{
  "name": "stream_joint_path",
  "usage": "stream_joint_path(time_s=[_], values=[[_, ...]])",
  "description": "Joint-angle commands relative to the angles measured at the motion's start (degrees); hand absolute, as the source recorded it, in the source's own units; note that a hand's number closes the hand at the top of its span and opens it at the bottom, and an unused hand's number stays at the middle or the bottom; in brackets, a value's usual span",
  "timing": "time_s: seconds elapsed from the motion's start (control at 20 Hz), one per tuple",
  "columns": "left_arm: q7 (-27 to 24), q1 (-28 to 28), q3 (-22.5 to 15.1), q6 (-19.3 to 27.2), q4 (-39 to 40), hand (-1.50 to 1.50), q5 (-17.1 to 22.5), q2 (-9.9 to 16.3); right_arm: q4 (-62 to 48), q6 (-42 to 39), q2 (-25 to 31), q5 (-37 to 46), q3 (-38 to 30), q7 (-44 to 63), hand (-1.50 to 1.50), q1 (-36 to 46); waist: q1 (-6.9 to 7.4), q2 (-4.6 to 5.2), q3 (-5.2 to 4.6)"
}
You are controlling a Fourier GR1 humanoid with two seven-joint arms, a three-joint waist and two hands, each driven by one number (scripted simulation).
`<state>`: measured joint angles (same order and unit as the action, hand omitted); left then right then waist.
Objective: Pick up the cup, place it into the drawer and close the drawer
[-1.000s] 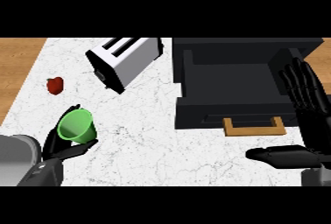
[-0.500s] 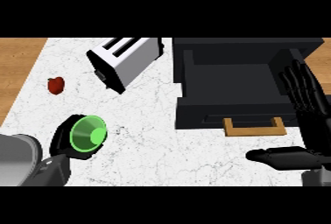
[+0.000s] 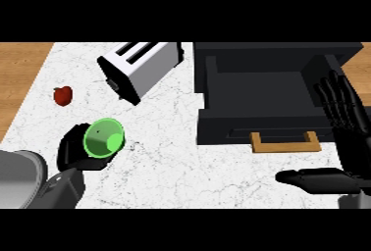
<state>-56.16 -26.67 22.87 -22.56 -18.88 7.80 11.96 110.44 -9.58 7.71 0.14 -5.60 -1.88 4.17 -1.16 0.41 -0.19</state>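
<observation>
A green cup (image 3: 103, 138) is held at the lower left over the counter, its open mouth turned up toward me. My left hand (image 3: 72, 149) is curled round the cup from its left and under side. The black drawer (image 3: 270, 93) stands open at the upper right, with a wooden handle (image 3: 285, 143) on its front. My right hand (image 3: 340, 117) is open at the right edge, fingers straight over the drawer's right side, thumb stretched out lower down over the counter.
A silver toaster (image 3: 139, 69) lies tilted at the top centre, left of the drawer. A small red fruit (image 3: 63, 95) sits near the counter's left edge. Wooden floor shows past the white marble counter (image 3: 181, 171) on both sides.
My left hand has tipped the cup so its mouth faces up and carried it slightly right and up. The right hand has not moved.
</observation>
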Motion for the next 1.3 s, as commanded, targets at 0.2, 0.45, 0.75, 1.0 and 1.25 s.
stream_joint_path(time_s=[0.2,0.45,0.75,1.0,1.25], values=[[-5.48,-4.88,-0.1,-2.64,-5.22,1.5,1.6,-1.84,0.42,-0.96,0.52,-0.4,-0.7,-0.9,-1.5,-1.98,0.19,-0.22,0.12],[-0.16,-5.07,-4.29,-2.36,-11.82,1.5,0.57,-3.84,-1.5,-0.7,1.53,-1.11,-2.76,0.4,-1.5,0.1,1.11,-0.51,0.2],[11.25,-9.38,-7.92,6.71,-26.72,1.5,0.88,-7.11,0.98,-1.55,1.26,-1.56,-2.76,-0.73,-1.5,-3.6,1.57,-0.97,0.29],[21.52,-11.36,-12.52,13.51,-38.68,1.5,-0.08,-11.69,4.44,-1.27,1.83,-3.08,-3.44,3.58,-1.5,-2.3,1.44,-0.93,0.24],[30.44,-18.91,-16.5,19.73,-40.1,1.5,0.41,-11.9,-2.4,-1.91,4.41,-5.2,-7.36,3.28,-1.5,3.48,0.99,-0.43,0.21]])
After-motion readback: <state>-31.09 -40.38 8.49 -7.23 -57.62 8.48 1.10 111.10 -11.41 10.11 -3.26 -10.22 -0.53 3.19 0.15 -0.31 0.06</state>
